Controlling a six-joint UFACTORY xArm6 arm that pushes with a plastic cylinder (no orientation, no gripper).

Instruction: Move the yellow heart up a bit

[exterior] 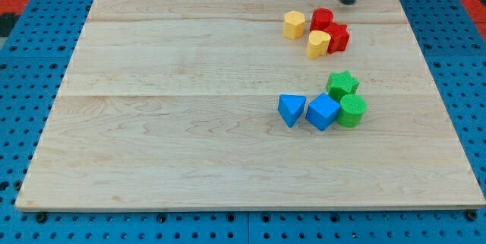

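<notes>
The yellow heart lay in the upper right part of the table, wedged into a small cluster; we read it as the lowest member of that group. Taking the blocks from the view's left to its right: a blue triangular block sat just beside a blue cube, which touched a green cylinder, with a green star directly above that pair. Higher up, a yellow hexagonal block stood just left of the heart, a red cylinder stood above it, and a red star-like block pressed against its right side. Our tip was moving near the table's top edge, above and slightly right of the red blocks, well apart from the heart. We had no fingers on this rig, only the rod, so nothing was gripped. Because the tip was on the far side of the cluster, we judged that it first had to travel around to below the heart before any upward push. The red cylinder directly above would probably be carried along.
</notes>
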